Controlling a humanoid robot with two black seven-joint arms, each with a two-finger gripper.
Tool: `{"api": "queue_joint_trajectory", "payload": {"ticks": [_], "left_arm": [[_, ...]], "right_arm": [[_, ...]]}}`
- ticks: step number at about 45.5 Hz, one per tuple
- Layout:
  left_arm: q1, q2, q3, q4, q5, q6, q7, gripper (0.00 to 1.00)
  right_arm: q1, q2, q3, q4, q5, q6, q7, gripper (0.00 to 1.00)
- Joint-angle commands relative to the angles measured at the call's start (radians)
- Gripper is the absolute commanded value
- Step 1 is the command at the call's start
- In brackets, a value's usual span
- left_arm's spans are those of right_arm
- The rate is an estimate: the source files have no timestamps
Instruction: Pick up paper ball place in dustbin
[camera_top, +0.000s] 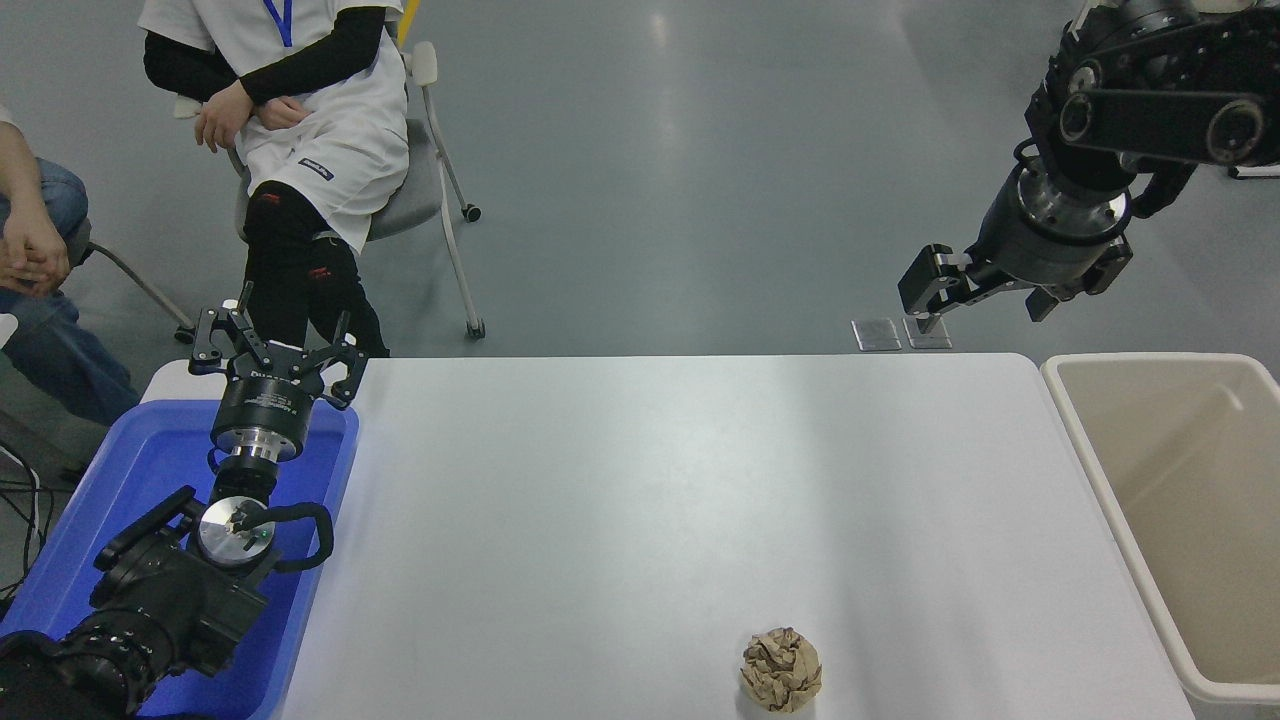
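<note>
Wrinkled kraft paper ball (781, 670), smooth rectangular dustbin (1120, 520)

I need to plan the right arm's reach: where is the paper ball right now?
In the head view the paper ball lies on the white table near its front edge, right of centre, left of the dustbin and apart from it.
</note>
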Motion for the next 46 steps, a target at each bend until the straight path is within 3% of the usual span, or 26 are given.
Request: {"api": "queue_joint_trajectory", "payload": {"ticks": [1, 46], "left_arm": [[0.000, 0.000, 0.000, 0.000, 0.000, 0.000, -0.002, 0.99], [0.000, 0.000, 0.000, 0.000, 0.000, 0.000, 0.000, 0.99]], "right_arm": [[-0.003, 0.000, 0.001, 0.000, 0.000, 0.000, 0.000, 1.00], [-0.009, 0.000, 0.001, 0.000, 0.000, 0.000, 0.000, 1.00]]}}
